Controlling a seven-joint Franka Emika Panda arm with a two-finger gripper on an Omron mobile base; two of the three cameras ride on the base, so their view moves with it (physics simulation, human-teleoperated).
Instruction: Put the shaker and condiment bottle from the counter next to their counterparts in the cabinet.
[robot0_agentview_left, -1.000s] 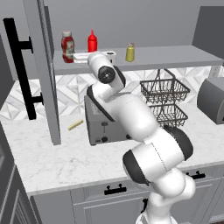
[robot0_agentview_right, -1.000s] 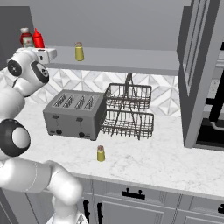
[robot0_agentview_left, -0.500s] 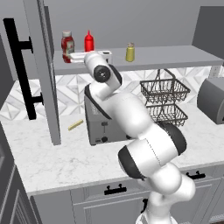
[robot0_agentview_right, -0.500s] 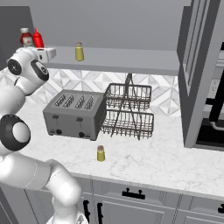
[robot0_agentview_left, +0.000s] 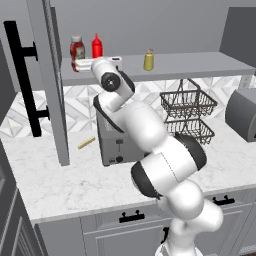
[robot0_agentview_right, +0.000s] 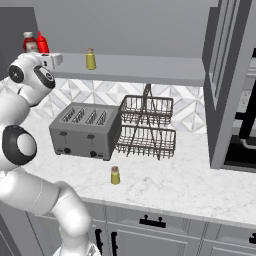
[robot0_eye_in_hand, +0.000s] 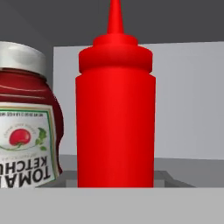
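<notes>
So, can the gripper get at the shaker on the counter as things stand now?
Probably yes, but not at once. The gripper is up at the cabinet shelf by the condiment bottle. The shaker stands free on the counter, before the toaster.

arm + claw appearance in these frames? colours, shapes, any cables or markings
Glossy white arm built of rounded, bulbous segments, with dark grey to black bands and round end caps at the joints. A white boxy hand leads to the claw by the grey shelf; its fingers can't be made out. No cables, logos or markings visible.
</notes>
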